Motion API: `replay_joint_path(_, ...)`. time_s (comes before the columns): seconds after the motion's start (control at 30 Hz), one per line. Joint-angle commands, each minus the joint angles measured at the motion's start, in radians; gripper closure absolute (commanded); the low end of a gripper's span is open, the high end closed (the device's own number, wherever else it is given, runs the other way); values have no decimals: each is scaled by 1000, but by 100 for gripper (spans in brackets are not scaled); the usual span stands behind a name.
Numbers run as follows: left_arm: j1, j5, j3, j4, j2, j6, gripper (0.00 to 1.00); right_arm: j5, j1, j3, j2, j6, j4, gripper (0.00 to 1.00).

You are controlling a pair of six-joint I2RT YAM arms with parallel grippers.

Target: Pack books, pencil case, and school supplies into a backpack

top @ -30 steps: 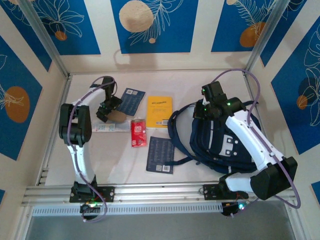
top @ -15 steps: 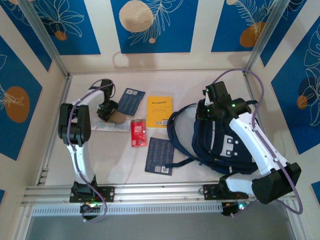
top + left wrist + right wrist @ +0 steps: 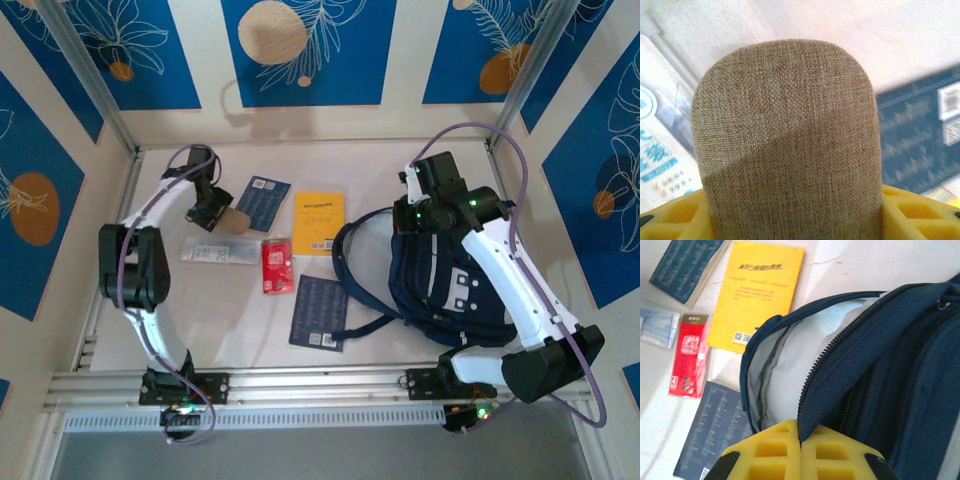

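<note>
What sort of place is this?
More likely a robot test booth: two white arms bolted to a metal rail, a table boxed in by blue patterned panels, a backpack and books laid out.

A high camera looks down on the whole table point(image 3: 230, 310). The left wrist view sits close against a tan pencil case point(image 3: 785, 140); the right looks into the backpack point(image 3: 900, 380) (sharing the yellow book point(image 3: 757, 290) with overhead).
</note>
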Motion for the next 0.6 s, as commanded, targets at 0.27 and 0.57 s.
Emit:
replay_joint_path(0.27,-236,187,-244,102,-369,145,51,-369,-68,-56,-126,-19,206,100)
replay_joint_path(0.57,-491,311,-195,201,-325,248,52,-324,-94,-75,-140,102,43,100)
